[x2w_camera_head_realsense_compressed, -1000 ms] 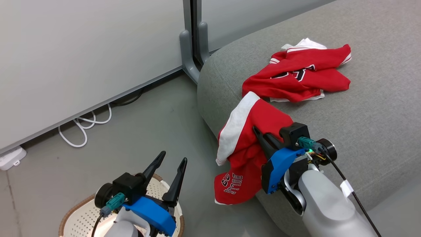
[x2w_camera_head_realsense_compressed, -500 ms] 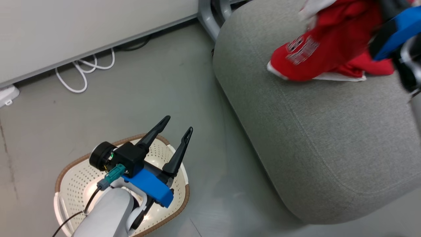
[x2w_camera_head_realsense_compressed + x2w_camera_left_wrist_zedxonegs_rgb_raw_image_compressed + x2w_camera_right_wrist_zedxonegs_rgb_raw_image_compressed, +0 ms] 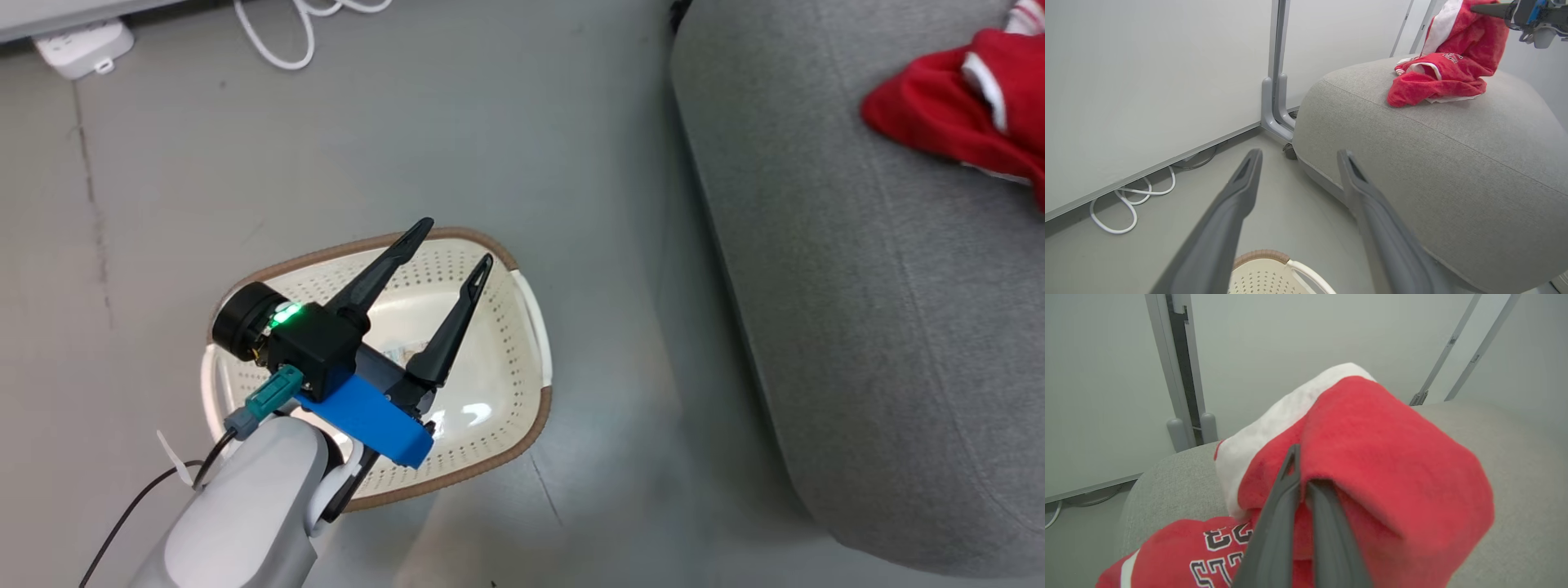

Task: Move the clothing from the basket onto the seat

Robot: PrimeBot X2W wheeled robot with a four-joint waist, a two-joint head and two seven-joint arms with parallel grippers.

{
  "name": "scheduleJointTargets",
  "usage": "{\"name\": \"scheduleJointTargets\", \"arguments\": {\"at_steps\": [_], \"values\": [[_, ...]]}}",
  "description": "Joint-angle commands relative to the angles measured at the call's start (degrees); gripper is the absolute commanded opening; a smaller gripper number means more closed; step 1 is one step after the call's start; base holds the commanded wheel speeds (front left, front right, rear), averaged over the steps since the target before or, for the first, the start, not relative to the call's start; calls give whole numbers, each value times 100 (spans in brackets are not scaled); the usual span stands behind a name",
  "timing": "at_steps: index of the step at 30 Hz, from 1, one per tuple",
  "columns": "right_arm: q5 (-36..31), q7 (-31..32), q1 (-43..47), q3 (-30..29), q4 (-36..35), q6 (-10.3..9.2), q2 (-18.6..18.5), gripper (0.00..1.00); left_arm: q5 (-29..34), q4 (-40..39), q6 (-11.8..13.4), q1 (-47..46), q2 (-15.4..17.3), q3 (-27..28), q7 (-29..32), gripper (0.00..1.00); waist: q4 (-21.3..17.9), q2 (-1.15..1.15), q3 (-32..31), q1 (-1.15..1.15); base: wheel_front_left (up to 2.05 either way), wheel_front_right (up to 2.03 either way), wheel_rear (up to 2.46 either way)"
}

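your left claw (image 3: 458,239) is wide open and holds nothing. it hangs over the basket (image 3: 522,327), which sits on the grey floor (image 3: 408,122) near the seat (image 3: 857,327). you can see the basket's dotted walls and brown rim under the two dark fingers (image 3: 445,335). your right claw (image 3: 1303,469) is pinched tight on the clothing (image 3: 1372,457). its two fingers sit close together with a fold of soft red cloth between them, and a white band runs along the top of that fold. in the left wrist view this red piece hangs from the claw up in the air over the seat and comes down to more red cloth lying on top of the seat. that cloth has block letters on it. in the head view a red lump of the clothing shows at the top right, on the seat and well apart from the basket. a white plug box (image 3: 82,45) lies on the floor by the wall.
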Motion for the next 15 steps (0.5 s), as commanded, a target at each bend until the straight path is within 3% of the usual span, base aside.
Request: {"name": "scheduleJointTargets", "arguments": {"at_steps": [1,6,7,8,9,10,15], "values": [[-87,-115,161,-140,155,-5,83,0,23,-51,-16,-89,27,22,-21,100,188,0,148,-1,0,0,0],[-225,-328,310,-311,454,-5,212,2,-35,-54,-7,-28,-39,84,-22,100,251,0,5,-1,0,0,0],[-254,-363,321,-314,489,-5,222,31,-44,-39,-7,6,-61,98,-22,100,259,0,-54,-1,0,0,0],[-276,-423,329,-312,518,-5,242,49,-47,-17,-8,38,-80,120,-22,100,263,0,-128,-1,0,0,0],[-313,-445,341,-296,542,-5,252,94,-56,0,-8,77,-96,146,-21,100,265,0,-205,-1,0,0,0],[-339,-456,360,-279,580,-5,270,100,-68,26,-8,121,-109,172,-21,100,261,0,-297,-1,0,0,0],[-468,-455,464,-112,694,-5,305,100,-121,152,-11,339,-227,245,-20,100,250,0,-733,-1,0,0,0]]}}
